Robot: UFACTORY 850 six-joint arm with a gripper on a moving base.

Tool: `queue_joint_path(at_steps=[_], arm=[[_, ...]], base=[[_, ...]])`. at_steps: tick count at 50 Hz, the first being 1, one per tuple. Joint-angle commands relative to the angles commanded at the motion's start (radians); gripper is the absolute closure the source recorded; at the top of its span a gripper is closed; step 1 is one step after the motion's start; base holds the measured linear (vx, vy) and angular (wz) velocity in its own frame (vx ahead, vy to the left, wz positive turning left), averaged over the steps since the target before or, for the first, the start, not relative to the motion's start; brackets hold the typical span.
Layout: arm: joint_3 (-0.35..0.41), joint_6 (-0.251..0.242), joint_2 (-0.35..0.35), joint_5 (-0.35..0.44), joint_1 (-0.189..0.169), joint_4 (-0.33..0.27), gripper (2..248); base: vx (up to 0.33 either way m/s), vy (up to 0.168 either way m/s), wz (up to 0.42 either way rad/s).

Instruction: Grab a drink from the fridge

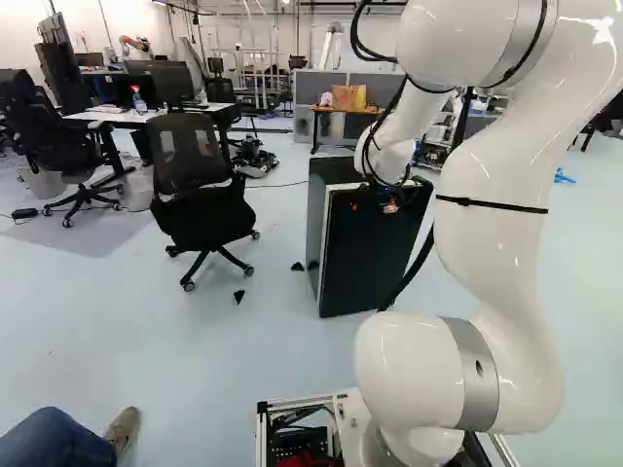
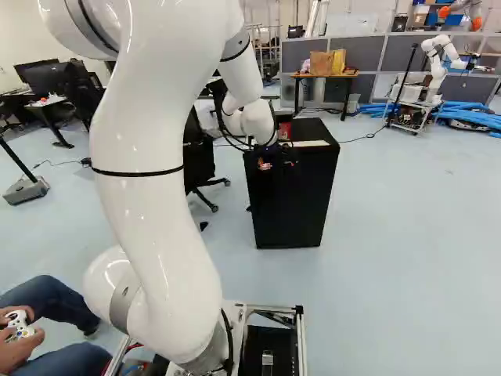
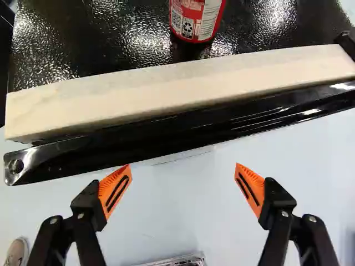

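The gripper (image 1: 391, 202) is at the top front edge of the black fridge (image 1: 375, 258), and the right base view shows the gripper (image 2: 266, 163) there too. In the wrist view the gripper (image 3: 183, 180) stands open, its orange-padded fingers wide apart with only floor seen between them. Ahead of them run the fridge's black front edge (image 3: 166, 136) and a pale strip (image 3: 183, 86). Beyond the strip a red can (image 3: 197, 19) stands on the dark fridge top, its upper part cut off. The fridge looks closed; its inside is hidden.
A black office chair (image 1: 200, 190) stands left of the fridge in the left base view. Farther back are a desk (image 1: 127, 117) and a small table (image 2: 322, 77) with bags. Another robot (image 2: 438, 66) stands at the far right. A person's leg (image 1: 58, 443) is beside the base.
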State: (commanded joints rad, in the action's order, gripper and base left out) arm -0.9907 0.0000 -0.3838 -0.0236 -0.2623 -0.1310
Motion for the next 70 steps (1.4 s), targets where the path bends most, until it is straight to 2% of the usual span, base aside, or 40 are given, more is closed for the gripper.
queue_joint_path(at_steps=[28,51,59,70], arm=[[0.007,0.0,0.006,0.04,-0.001,0.0,3],[0.115,0.0,0.091,0.05,-0.01,0.0,3],[0.157,0.0,0.126,0.09,-0.014,0.0,3],[0.214,0.0,0.174,0.187,-0.019,0.0,3]], base=[[0.0,0.0,0.0],[0.0,0.0,0.0],[0.0,0.0,0.0],[0.0,0.0,0.0]])
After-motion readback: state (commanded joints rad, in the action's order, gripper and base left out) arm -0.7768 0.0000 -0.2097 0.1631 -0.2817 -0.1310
